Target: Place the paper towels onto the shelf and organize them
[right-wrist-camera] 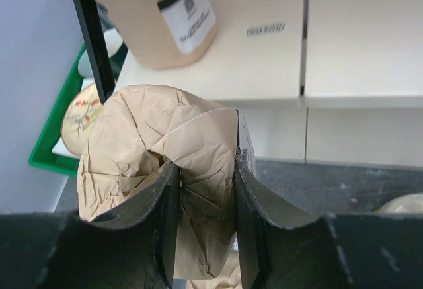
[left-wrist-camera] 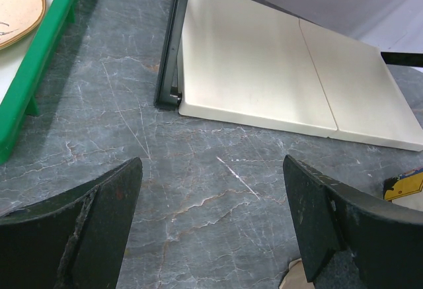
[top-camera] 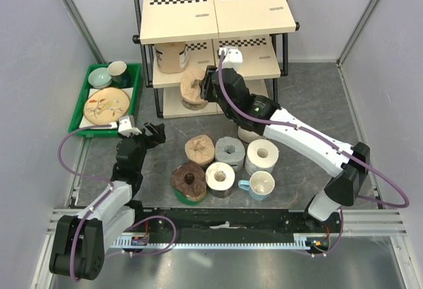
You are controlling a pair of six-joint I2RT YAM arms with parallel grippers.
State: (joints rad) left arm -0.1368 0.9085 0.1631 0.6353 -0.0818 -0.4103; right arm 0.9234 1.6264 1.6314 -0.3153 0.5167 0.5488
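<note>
Before the shelf [top-camera: 218, 12], right pincer [right-wrist-camera: 201, 193] clamping crumpled tan roll [right-wrist-camera: 132, 133]

I'm seeing the left arm [top-camera: 112, 200] and right arm [top-camera: 304, 140] wearing white shells over black joints, purple cables [top-camera: 66, 140] looping beside each, the left claw [top-camera: 156, 132] showing scuffed black fingers [left-wrist-camera: 86, 229].

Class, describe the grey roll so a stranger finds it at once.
From the shelf, come forward to the cluster of rolls on the table. In its back row, between a tan roll and a white roll, stands the grey roll, the only grey one.
</note>
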